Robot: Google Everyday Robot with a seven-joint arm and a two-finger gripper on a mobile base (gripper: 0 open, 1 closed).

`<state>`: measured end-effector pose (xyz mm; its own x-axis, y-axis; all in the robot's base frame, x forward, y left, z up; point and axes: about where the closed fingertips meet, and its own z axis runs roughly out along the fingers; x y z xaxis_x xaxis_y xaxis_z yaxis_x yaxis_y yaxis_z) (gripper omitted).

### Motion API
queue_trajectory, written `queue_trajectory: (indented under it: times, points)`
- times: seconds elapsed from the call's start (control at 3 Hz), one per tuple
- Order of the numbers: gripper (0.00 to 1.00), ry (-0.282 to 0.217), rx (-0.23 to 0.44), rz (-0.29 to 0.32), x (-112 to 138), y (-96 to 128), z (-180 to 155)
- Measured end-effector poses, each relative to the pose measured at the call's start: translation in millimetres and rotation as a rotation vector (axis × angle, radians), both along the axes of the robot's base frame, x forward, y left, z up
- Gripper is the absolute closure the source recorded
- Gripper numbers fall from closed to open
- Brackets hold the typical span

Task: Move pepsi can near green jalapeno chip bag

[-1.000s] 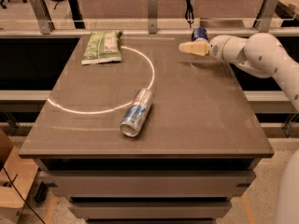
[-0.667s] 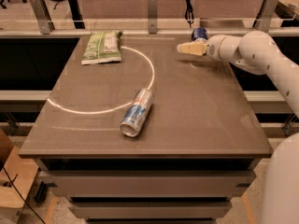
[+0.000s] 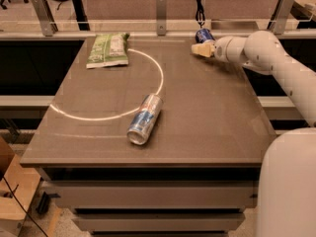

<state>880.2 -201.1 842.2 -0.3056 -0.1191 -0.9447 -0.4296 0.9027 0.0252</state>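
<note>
Over the last second our claw [image 3: 201, 49] creeps slightly left at the upper right of the frame, just beside the blue can [image 3: 204, 34]. We cannot tell whether it has hold. We judge the move barely begun: the chip bag [image 3: 107, 50] lies upper left, well apart across the tabletop [image 3: 207, 122].

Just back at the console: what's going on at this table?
The arm reaches over the far right corner of the table, its claw right beside the pepsi can. The green jalapeno chip bag lies flat at the far left, well apart from the can, so the move is not yet done. A slim silver can lies on its side near the middle.
</note>
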Motion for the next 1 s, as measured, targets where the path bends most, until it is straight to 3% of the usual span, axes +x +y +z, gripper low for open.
queue_trajectory:
  times: [0.33,0.67,1.0]
  points:
    - [0.64,-0.026,-0.036,-0.015,3.2,-2.3,8.7]
    - [0.87,-0.092,-0.058,0.014,-3.8,8.0,39.1]
    - [1.00,-0.187,-0.065,0.116,-19.4,40.5,79.6]
